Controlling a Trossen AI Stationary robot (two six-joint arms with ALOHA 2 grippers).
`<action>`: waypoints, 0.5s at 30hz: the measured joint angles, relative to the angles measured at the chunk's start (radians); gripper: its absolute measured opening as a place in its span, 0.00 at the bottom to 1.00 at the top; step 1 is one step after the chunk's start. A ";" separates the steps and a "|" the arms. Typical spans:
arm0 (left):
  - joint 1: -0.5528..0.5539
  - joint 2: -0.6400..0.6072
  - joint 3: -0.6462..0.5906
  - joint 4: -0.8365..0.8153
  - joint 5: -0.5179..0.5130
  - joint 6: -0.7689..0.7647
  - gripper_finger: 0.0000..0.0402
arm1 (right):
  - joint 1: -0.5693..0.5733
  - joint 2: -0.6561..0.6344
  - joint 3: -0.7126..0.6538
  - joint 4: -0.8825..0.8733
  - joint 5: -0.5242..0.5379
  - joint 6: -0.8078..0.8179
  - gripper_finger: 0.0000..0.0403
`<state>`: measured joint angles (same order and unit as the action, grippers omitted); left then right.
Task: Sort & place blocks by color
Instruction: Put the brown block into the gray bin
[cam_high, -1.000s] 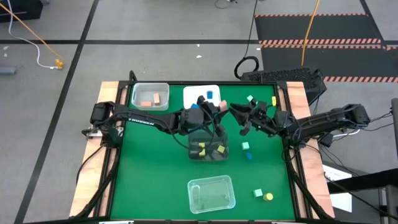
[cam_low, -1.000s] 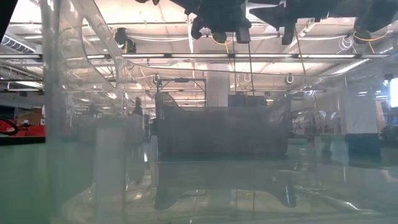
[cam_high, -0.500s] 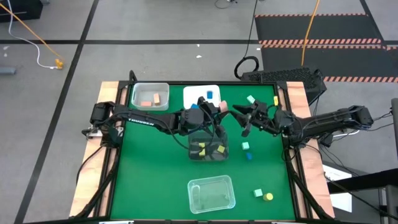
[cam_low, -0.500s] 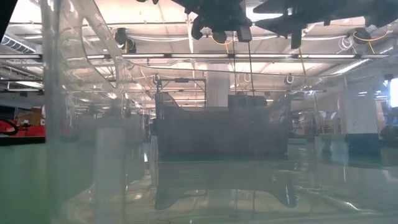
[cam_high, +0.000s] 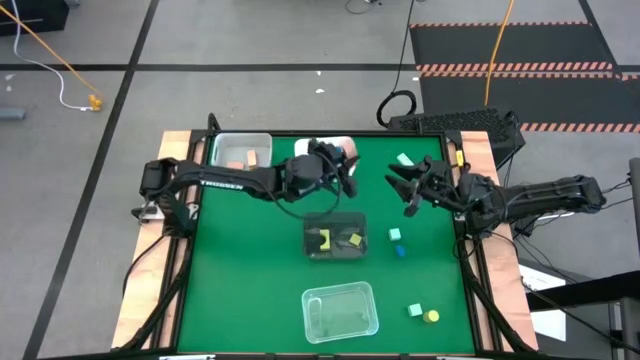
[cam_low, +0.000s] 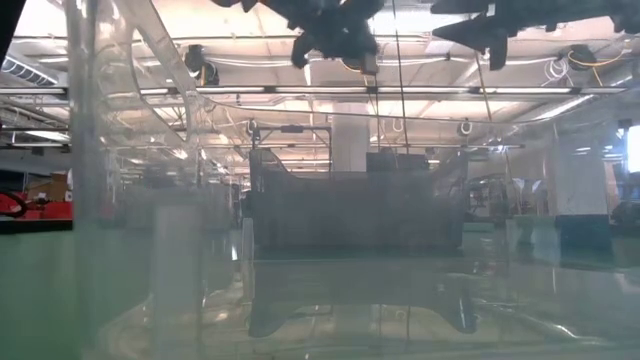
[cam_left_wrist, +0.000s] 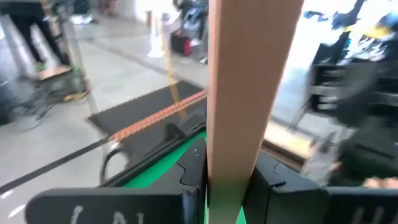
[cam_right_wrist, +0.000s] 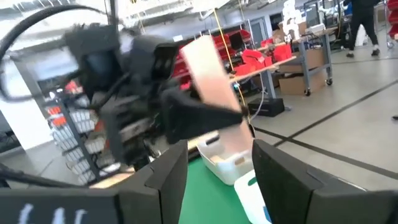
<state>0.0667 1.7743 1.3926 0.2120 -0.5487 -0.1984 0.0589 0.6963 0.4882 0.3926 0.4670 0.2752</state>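
Left pincer (cam_high: 340, 165) hangs above the far middle of the green tabletop (cam_high: 250, 260), its fingers pinching a long tan-salmon bar block (cam_left_wrist: 245, 93). The left wrist view shows that bar as a flat, plain, straight-edged plank standing up between the two dark fingers (cam_left_wrist: 186, 171); the right wrist view shows the same pale salmon bar (cam_right_wrist: 211, 71) sticking out of the dark pincer at a tilt.

Left of this pincer sits a clear rectangular tray (cam_high: 216, 145) holding two salmon blocks (cam_high: 244, 160). Directly under the pincer, a white rectangular tray (cam_high: 303, 147) is mostly hidden by the arm. Nearer the front than the pincer stands a dark-tinted clear bin (cam_high: 362, 228) with yellow and green pieces (cam_high: 325, 240) inside, and farther toward the front edge lies a clear tray (cam_high: 340, 310).

Right of the left pincer, a mint green block (cam_high: 404, 159) lies near the far edge. Right pincer (cam_high: 400, 188) hovers just below it, its fingers spread and holding nothing. Nearer the front from it rest a mint cube (cam_high: 395, 234) and, touching or just beside it, a small blue block (cam_high: 401, 250). Well toward the front right corner, a mint green cube (cam_high: 414, 311) sits just beside a yellow rounded piece (cam_high: 431, 316).
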 joint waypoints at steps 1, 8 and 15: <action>0.014 -0.013 0.000 -0.047 -0.003 -0.010 0.14 | 0.000 -0.002 0.000 -0.015 0.000 0.000 0.42; 0.130 -0.080 0.000 -0.396 -0.002 -0.192 0.14 | 0.000 -0.009 0.000 -0.095 -0.028 -0.003 0.42; 0.237 -0.101 -0.002 -0.783 0.057 -0.353 0.14 | -0.007 0.000 -0.001 -0.045 -0.019 -0.108 0.42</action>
<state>0.3035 1.6729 1.3911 -0.5713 -0.4920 -0.5515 0.0515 0.6964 0.4873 0.3473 0.4477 0.1676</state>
